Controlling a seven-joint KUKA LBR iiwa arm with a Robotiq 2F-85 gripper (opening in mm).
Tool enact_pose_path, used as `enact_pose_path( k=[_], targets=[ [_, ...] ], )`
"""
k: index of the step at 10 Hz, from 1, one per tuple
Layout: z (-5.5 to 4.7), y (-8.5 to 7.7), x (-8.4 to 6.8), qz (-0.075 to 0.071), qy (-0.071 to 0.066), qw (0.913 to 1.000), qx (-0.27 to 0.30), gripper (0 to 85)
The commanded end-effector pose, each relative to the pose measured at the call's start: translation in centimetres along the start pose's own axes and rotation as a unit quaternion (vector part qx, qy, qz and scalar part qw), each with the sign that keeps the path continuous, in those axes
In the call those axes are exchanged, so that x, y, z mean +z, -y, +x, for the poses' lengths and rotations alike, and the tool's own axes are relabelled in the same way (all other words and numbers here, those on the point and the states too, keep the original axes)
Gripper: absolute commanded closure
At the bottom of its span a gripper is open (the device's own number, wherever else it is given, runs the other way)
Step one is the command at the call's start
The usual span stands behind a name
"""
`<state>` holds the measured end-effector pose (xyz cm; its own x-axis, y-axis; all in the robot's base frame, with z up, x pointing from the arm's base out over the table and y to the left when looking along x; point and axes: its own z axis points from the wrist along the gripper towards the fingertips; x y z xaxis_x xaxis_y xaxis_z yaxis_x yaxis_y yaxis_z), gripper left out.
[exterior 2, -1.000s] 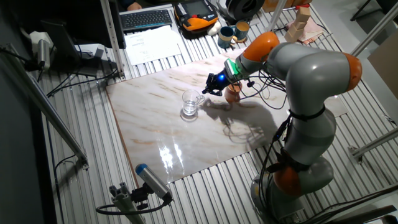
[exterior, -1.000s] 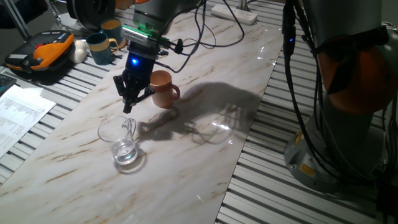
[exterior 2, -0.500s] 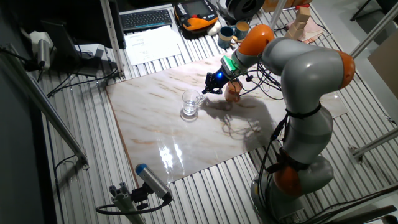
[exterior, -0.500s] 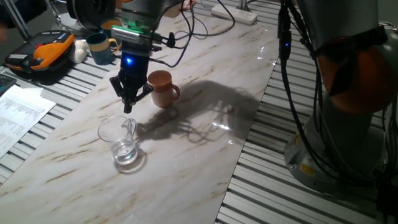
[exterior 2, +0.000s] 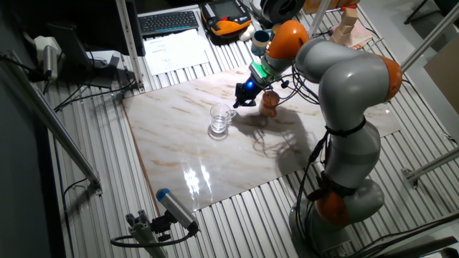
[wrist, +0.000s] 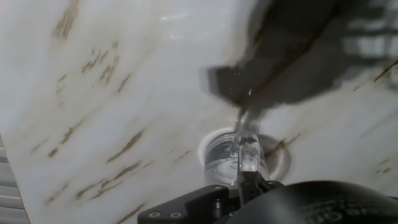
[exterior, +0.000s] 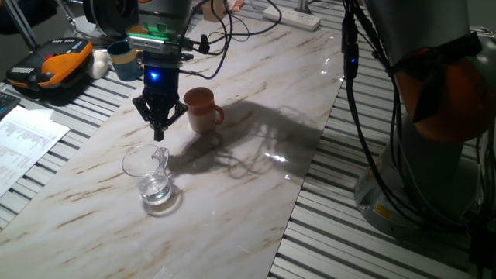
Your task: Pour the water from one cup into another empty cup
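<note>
The glass mug (exterior: 149, 172) stands upright on the marble tabletop (exterior: 256, 101), its clear handle turned towards the far side. A little water (exterior: 158, 193) lies in its bottom. My gripper (exterior: 160, 132) hangs point-down just above and behind the handle, its fingers drawn together to a tip with nothing in them. To the gripper's right stands the terracotta mug (exterior: 203, 110), upright and apart from it. In the other fixed view the gripper (exterior 2: 239, 104) sits between the glass mug (exterior 2: 219, 120) and the terracotta mug (exterior 2: 270, 103). The hand view looks down on the glass mug (wrist: 231, 159) directly below.
Back left of the marble are a teal mug (exterior: 124, 59), an orange-and-black case (exterior: 51, 65) and papers (exterior: 25, 138). A power strip (exterior: 291, 17) lies at the far edge. Cables hang from the arm. The robot's base (exterior: 434, 163) stands on the right.
The wrist has swung left, away from the terracotta mug, and the hand now stands more upright. Its tip stays above the glass mug's handle. Both mugs are unmoved.
</note>
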<state>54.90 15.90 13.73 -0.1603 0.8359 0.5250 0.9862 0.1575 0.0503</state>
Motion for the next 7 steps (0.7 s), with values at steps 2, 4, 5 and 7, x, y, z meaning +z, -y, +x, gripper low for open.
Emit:
enact_pose_path(
  k=[2, 4, 5, 7],
  targets=[
    [-0.13, 0.03, 0.20, -0.019, 0.000, 0.9998, 0.011, 85.0],
    [-0.58, 0.27, 0.38, -0.004, -0.013, 0.9999, -0.002, 85.0],
    [-0.73, 0.36, 0.46, -0.004, -0.015, 0.9999, -0.002, 85.0],
    [-0.70, 0.38, 0.28, -0.006, -0.049, 0.9988, -0.005, 85.0]
  ],
)
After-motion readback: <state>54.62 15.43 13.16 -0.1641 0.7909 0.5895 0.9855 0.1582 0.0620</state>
